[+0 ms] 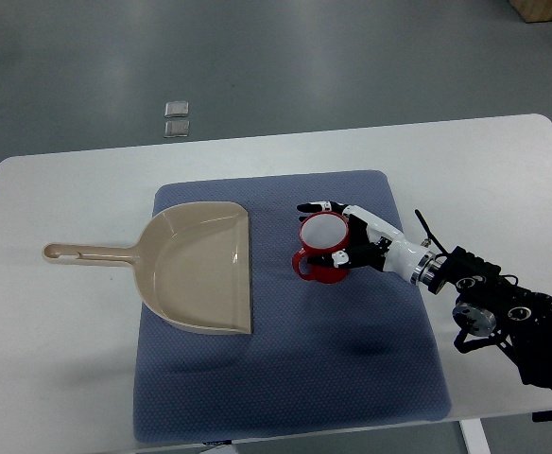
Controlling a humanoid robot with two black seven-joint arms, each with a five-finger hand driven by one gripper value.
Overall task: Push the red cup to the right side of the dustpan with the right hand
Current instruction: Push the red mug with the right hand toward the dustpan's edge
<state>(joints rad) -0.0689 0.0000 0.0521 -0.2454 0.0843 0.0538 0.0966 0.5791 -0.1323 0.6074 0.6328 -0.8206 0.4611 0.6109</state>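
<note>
A red cup [320, 248] with a white inside stands upright on the blue mat [285, 369], just right of the beige dustpan [200, 270]. A small gap separates cup and dustpan edge. My right hand [337, 236] comes in from the lower right and cups the mug from its right side. One finger reaches over the far rim and another curls along the near side, both touching it. The hand's fingers are spread around the cup, not closed tight. The left arm is out of sight.
The dustpan's handle [87, 253] points left onto the white table [59, 378]. Two small grey squares [177, 117] lie on the floor beyond the table's far edge. My right forearm [503, 312] crosses the mat's right edge.
</note>
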